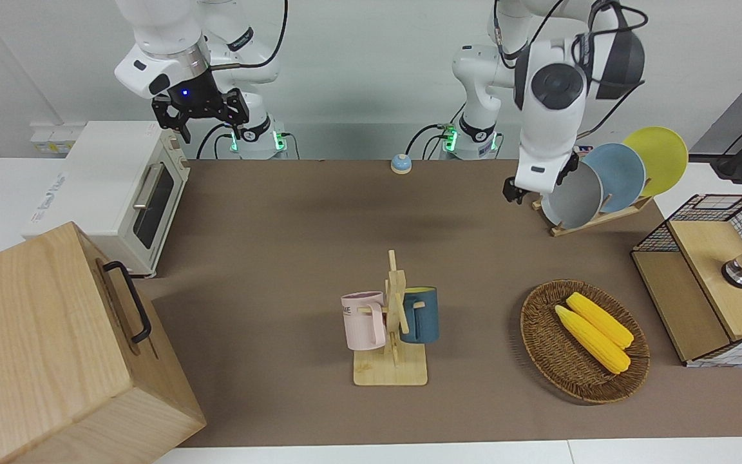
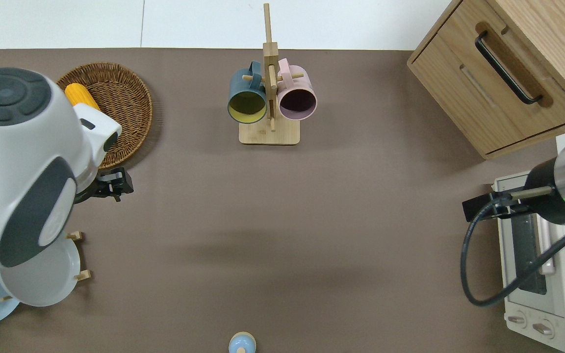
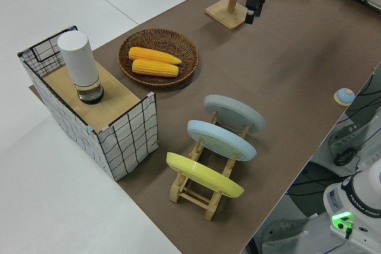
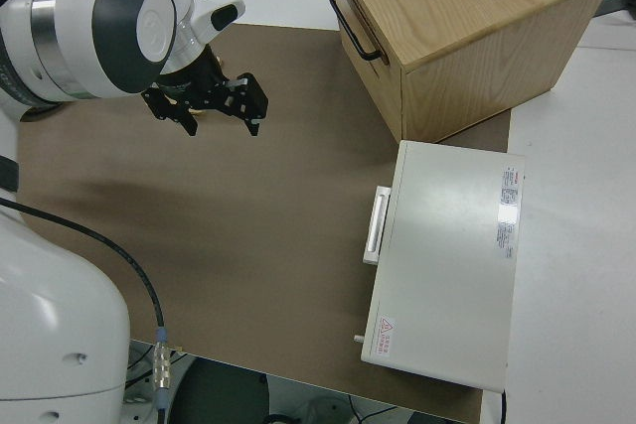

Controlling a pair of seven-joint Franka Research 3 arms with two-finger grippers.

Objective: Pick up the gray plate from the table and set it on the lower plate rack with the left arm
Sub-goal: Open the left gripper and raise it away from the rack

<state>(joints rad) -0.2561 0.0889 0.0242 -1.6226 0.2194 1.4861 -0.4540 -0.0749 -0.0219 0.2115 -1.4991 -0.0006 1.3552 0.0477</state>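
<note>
The gray plate (image 1: 572,203) stands tilted in the lowest slot of the light-wood plate rack (image 1: 603,218), at the left arm's end of the table. It also shows in the overhead view (image 2: 42,282) and the left side view (image 3: 234,113). My left gripper (image 1: 518,193) is open and empty, clear of the plate. In the overhead view it (image 2: 115,183) hangs over bare table between the rack and the wicker basket. My right gripper (image 1: 198,122) is open and parked.
A sky-blue plate (image 1: 619,174) and a yellow plate (image 1: 657,158) fill the rack's higher slots. A wicker basket (image 1: 538,322) holds corn cobs. A mug tree (image 1: 391,322) stands mid-table. A wire box (image 1: 712,277), a toaster oven (image 1: 120,193), a wooden cabinet (image 1: 55,348) and a bell (image 1: 400,164) ring the table.
</note>
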